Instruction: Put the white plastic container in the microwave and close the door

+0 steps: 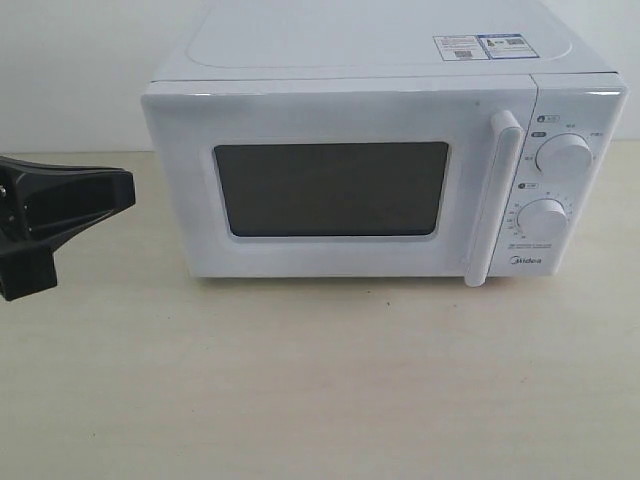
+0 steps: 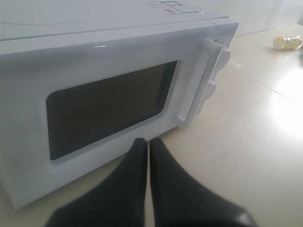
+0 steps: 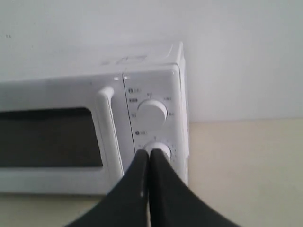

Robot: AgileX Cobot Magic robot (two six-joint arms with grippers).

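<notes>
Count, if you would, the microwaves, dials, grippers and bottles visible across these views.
Microwave: 1
Dials, upper dial and lower dial: 2
Grippers, left gripper and right gripper: 2
Bottle: 1
Total: 6

Microwave [image 1: 380, 50] interior unseen behind dark door [image 1: 330, 115] window

The microwave [image 1: 370, 60] is white all over. Its door [image 1: 330, 115] is white around a dark grey window [image 1: 332, 188]. The dials [image 1: 563, 156] are white, ringed by small dark markings. The stickers [image 1: 480, 46] on top are white and blue. The desk [image 1: 300, 380] is pale cream, faintly streaked. The left hand [image 2: 147, 141] and the right hand [image 3: 149, 152] are black. A bottle [image 2: 287, 42] looks yellowish.
</notes>
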